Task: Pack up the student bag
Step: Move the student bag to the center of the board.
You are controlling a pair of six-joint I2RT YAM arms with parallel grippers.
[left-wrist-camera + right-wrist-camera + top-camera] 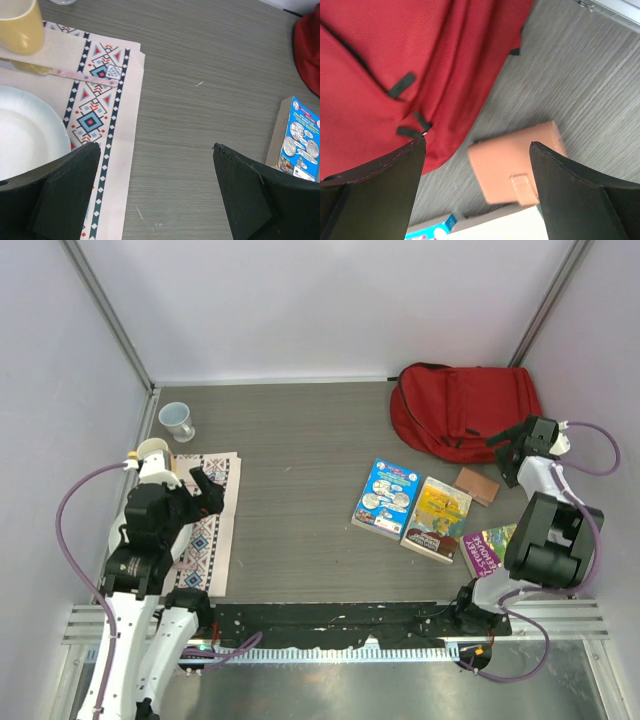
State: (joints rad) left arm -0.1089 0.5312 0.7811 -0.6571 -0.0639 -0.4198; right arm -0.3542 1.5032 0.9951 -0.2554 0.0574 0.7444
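Note:
The red student bag (pixel 455 408) lies at the back right of the table, its black zipper pulls (pixel 402 84) showing in the right wrist view (pixel 395 60). My right gripper (pixel 507 452) (pixel 477 145) hovers open at the bag's near edge, above a small salmon wallet (pixel 478 484) (pixel 517 162), with nothing between its fingers. A blue book (pixel 385 498) (pixel 300 137), a yellow book (pixel 437 517) and a purple book (pixel 487 546) lie in front of the bag. My left gripper (pixel 208 485) (pixel 155 150) stands open and empty at the left, over the mat's edge.
A patterned placemat (pixel 210 525) (pixel 100 95) lies at the left with a white plate (pixel 27 130) and a yellow cup (pixel 20 25) on it. A clear blue cup (pixel 178 420) stands at the back left. Walls close in on both sides.

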